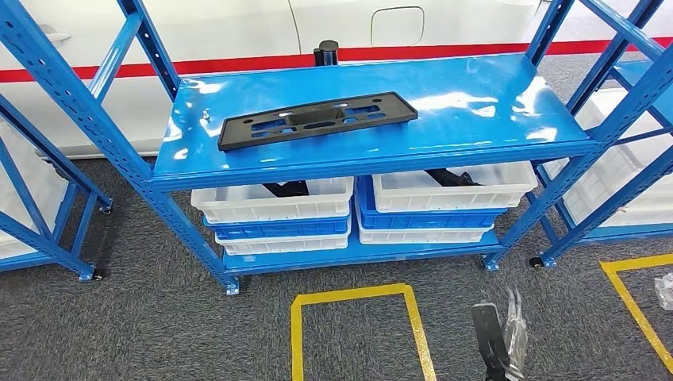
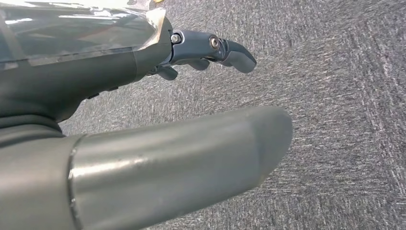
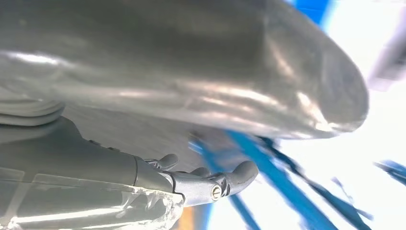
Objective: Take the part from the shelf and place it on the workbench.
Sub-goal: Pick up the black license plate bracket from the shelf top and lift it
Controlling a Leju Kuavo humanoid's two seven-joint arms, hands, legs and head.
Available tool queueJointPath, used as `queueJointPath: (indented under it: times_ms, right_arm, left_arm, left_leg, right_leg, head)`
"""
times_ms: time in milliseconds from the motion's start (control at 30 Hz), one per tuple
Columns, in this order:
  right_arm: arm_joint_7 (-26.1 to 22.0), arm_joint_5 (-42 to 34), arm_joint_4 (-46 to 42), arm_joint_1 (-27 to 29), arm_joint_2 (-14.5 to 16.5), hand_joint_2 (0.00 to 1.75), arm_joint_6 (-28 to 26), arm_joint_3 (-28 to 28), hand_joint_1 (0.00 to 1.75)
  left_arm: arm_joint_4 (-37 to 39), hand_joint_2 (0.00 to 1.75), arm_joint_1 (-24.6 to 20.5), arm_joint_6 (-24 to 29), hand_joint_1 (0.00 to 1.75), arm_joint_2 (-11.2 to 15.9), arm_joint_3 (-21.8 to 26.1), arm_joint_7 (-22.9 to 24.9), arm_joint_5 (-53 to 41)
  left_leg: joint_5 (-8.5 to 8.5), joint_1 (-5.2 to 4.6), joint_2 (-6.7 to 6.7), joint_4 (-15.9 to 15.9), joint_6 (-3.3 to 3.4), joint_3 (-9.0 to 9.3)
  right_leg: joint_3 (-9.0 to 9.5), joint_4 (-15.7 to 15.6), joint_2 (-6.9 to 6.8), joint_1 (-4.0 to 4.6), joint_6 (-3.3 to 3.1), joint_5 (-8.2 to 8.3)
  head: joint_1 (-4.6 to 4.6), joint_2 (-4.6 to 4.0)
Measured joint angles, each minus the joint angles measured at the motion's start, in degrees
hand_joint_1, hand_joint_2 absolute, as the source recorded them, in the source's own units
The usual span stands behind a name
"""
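Observation:
A long flat black part (image 1: 316, 119) with cut-out slots lies on the blue shelf's top board (image 1: 476, 103), slightly askew, toward its left half. My right hand (image 1: 500, 337) shows blurred at the bottom right of the head view, low over the carpet and well short of the shelf. In the right wrist view my right hand (image 3: 201, 179) has its fingers extended with nothing in them, blurred blue shelf posts beyond. My left hand (image 2: 210, 50) hangs over grey carpet, fingers apart and holding nothing.
White and blue bins (image 1: 274, 208) with dark parts stand stacked on the lower shelf. More blue racks (image 1: 48, 159) stand to both sides. Yellow floor tape (image 1: 357, 317) marks a box on the carpet before the shelf. The side of a white car with a red stripe runs behind.

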Motion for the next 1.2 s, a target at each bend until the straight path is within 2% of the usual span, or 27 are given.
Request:
queueJointPath:
  times_ms: [133,267,433,633,900,1133,1200]
  right_arm:
    - [-0.5,8.2,-16.0,3.8,0.1,0.0,-0.3,-5.2,0.0]
    - [-1.1,11.1,-28.0,6.4,0.4,0.0,-0.5,-8.1,0.0]
    - [-3.1,16.8,-41.0,10.0,0.6,0.0,-0.5,-8.7,0.0]
    - [-2.8,24.4,-56.3,13.5,1.1,0.0,-0.5,-7.7,0.0]
    - [-0.6,30.5,-64.2,15.3,1.2,0.0,-0.5,-6.2,0.0]
    - [1.2,30.6,-65.3,15.7,0.9,0.0,-0.5,-5.2,0.0]
    - [1.4,30.4,-65.3,15.8,0.9,0.0,-0.5,-5.0,0.0]
  left_arm:
    - [0.0,0.0,0.0,0.0,0.0,0.1,0.0,-0.7,-0.4]
    - [0.0,0.0,0.0,0.0,0.0,0.2,0.0,-1.3,-0.4]
    - [0.0,0.0,0.0,0.2,0.0,0.2,0.0,-2.1,-0.4]
    - [0.0,0.0,0.0,0.9,0.0,0.0,0.1,-2.3,-0.4]
    - [0.0,0.0,0.0,0.9,0.0,-0.2,0.2,-2.3,-0.4]
    - [0.0,0.0,0.0,0.8,0.0,-0.3,0.3,-1.7,-0.4]
    - [0.0,0.0,0.0,0.7,0.0,-0.3,0.3,-1.7,-0.4]
  left_leg:
    - [0.0,0.0,0.0,0.0,0.0,-0.02]
    - [-0.01,-0.01,0.02,0.0,0.0,-0.01]
    - [-0.01,-0.03,0.02,0.0,0.01,-0.01]
    - [-0.01,-0.03,0.03,0.0,0.01,-0.01]
    - [-0.02,-0.04,0.03,0.0,0.01,0.0]
    - [-0.06,-0.07,0.03,0.1,0.02,-0.03]
    - [-0.27,-0.13,0.02,0.3,0.32,-0.12]
  right_leg:
    - [-0.02,0.0,0.0,0.0,0.0,-0.01]
    - [-0.03,0.0,0.0,0.0,0.0,-0.01]
    - [-0.02,0.0,0.0,-0.01,0.0,-0.01]
    - [-0.03,0.0,0.0,0.0,0.0,-0.01]
    - [-0.01,0.0,0.0,0.0,0.0,-0.01]
    - [0.0,-0.1,0.01,-0.11,0.03,0.01]
    - [0.06,-0.2,0.03,-0.38,0.18,0.06]
  head:
    - [0.01,0.0]
    - [0.02,0.0]
    - [0.01,0.0]
    - [0.01,0.0]
    - [0.02,0.0]
    - [0.01,0.0]
    - [-0.01,0.0]
